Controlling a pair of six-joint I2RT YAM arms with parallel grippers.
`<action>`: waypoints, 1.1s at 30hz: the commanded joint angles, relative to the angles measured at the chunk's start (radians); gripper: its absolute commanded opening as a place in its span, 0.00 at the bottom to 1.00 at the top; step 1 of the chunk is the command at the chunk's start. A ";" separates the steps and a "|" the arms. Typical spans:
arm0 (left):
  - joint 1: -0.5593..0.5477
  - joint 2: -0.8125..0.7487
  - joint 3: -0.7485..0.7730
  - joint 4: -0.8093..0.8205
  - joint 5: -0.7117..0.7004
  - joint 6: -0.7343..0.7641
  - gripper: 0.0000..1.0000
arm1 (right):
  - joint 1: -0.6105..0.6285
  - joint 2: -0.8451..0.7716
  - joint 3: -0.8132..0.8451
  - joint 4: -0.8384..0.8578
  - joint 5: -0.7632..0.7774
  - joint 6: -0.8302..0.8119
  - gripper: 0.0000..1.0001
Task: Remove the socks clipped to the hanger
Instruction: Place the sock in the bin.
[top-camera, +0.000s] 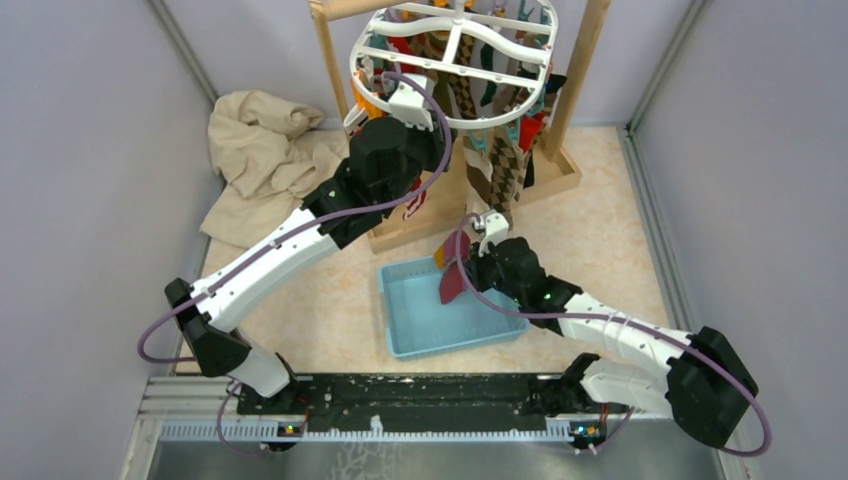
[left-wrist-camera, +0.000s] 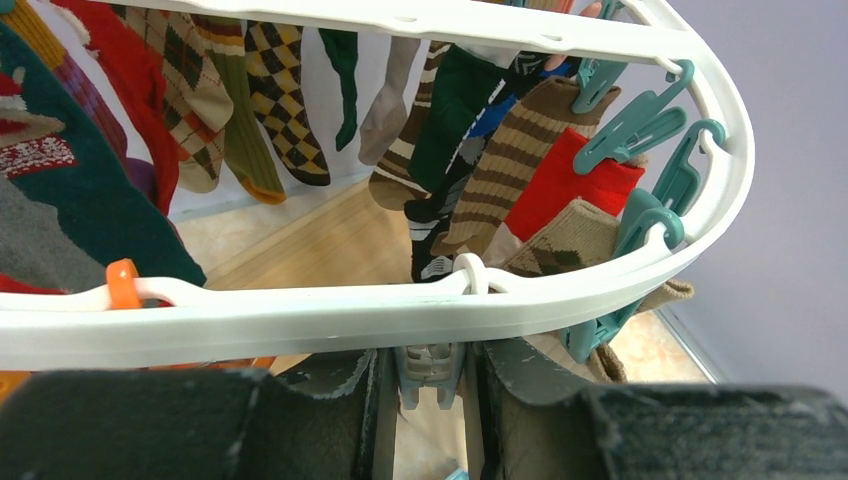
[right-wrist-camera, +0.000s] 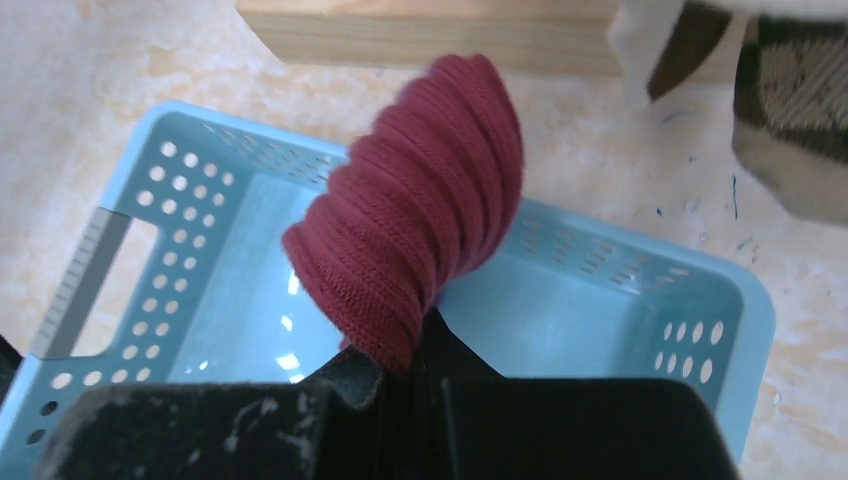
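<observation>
While I watch the wrist feeds, the right gripper (right-wrist-camera: 415, 365) is clenched on a dark red sock (right-wrist-camera: 420, 200), pinching its lower end so the ribbed cloth bulges up out of the fingers. It hangs over the blue basket (right-wrist-camera: 620, 245), near that basket's far rim. The basket has perforated walls and a cut-out handle, and sits on the table (top-camera: 610, 240) about midway between the near edge and the wooden stand (top-camera: 583, 60).

The left gripper (left-wrist-camera: 432, 385) is raised to the hanger (left-wrist-camera: 400, 315) and closed on a pale teal clip (left-wrist-camera: 430, 358) that hangs just under the white rim, one finger on each side of it. Beyond the rim the socks (left-wrist-camera: 520, 150) dangle from their clips: brown-striped, red, dark green, argyle in yellow and brown, and a green one with a white patterned band at the left of the view. An orange clip (left-wrist-camera: 122, 283) rides the inner bar.

The hanger hangs from the stand by the table's far edge. A beige cloth (top-camera: 260, 150) lies crumpled in the far left corner.
</observation>
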 joint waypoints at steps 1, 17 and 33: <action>0.005 -0.033 0.019 0.043 -0.005 0.005 0.05 | 0.010 0.010 -0.025 0.047 0.035 0.048 0.00; 0.006 -0.054 -0.038 0.065 -0.008 -0.004 0.08 | 0.010 -0.102 -0.023 -0.161 0.081 0.095 0.66; 0.008 -0.069 -0.058 0.068 0.000 -0.004 0.10 | 0.011 -0.187 0.083 -0.226 0.048 0.076 0.74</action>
